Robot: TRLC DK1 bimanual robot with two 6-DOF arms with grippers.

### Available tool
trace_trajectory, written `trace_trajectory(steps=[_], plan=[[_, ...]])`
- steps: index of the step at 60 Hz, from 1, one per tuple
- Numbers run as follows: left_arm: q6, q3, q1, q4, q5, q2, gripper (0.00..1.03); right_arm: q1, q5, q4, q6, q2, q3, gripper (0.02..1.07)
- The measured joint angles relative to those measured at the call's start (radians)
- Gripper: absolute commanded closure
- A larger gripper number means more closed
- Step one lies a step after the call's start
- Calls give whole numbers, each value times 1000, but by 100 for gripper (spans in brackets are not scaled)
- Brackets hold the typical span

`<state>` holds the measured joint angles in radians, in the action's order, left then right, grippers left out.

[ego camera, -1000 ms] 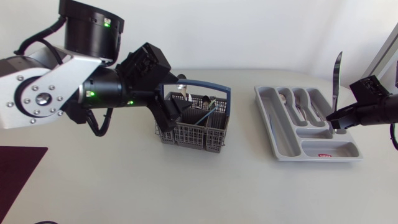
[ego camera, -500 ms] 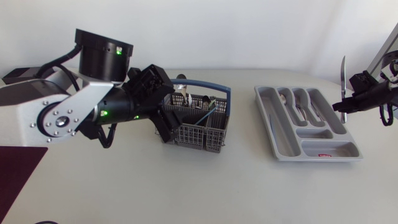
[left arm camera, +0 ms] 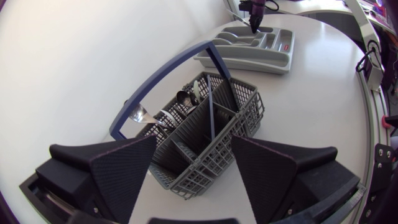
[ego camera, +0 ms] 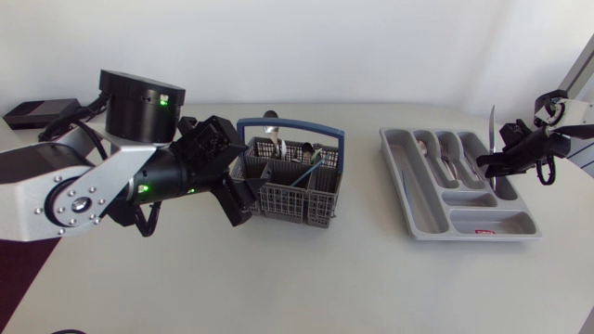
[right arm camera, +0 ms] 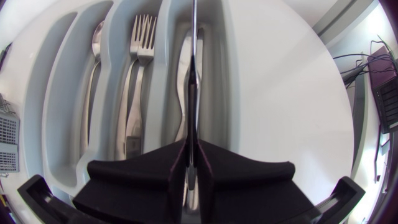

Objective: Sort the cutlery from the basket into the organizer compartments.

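The grey cutlery basket [ego camera: 295,181] with a blue handle [ego camera: 295,124] stands mid-table and holds several pieces of cutlery [ego camera: 307,160]. My left gripper [ego camera: 243,197] is open at the basket's left end; in the left wrist view its jaws flank the near corner of the basket [left arm camera: 208,127] without touching it. My right gripper [ego camera: 492,167] is shut on a knife [ego camera: 491,125] over the right side of the grey organizer [ego camera: 422,218]. In the right wrist view the knife [right arm camera: 194,56] points ahead of the gripper [right arm camera: 191,163] above the compartment that holds another knife [right arm camera: 184,74].
The organizer [right arm camera: 68,93] also holds spoons [right arm camera: 96,68] and forks [right arm camera: 138,68] in the neighbouring long slots. A dark red mat [ego camera: 23,250] lies at the table's left edge. A black box [ego camera: 37,111] sits at the back left.
My left gripper has come down a little at the basket's left end. My right gripper has lowered the upright knife toward the organizer's right long compartment.
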<state>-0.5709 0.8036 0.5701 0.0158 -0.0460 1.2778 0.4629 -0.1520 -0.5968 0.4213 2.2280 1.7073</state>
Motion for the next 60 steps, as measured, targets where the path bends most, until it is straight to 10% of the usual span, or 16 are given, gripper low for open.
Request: trace_trajectory(steps=[24, 60], plan=[[-3, -26, 0, 0, 0, -32, 21, -17, 42, -10, -30, 71, 74, 92], [-3, -58, -11, 1, 3, -81, 20, 2, 49, 82, -20, -94, -167, 41]])
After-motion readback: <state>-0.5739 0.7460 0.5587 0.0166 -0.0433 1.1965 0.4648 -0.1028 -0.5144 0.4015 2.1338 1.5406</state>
